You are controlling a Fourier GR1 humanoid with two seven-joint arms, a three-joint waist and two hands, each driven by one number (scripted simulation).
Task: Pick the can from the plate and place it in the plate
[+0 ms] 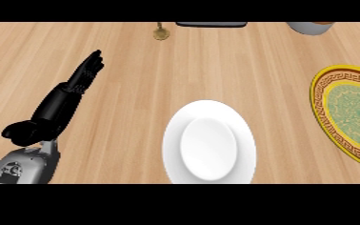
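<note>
While left robot hand (67, 95) rests open, white plate (209, 142) well right, yellow plate (339, 109) beyond

plain white plate (209, 143) bottom centre; plate w/ yellow patterned rim, green middle (340, 108) at right edge; light wood-grain counter (211, 66).

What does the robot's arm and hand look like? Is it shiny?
Only one arm shows, at the view's left: the left hand is glossy black, long and slim, with narrow fingers and a rounded thumb. Below it the forearm is smooth grey, like a chunky tube, with small dark details. No cables show.
</note>
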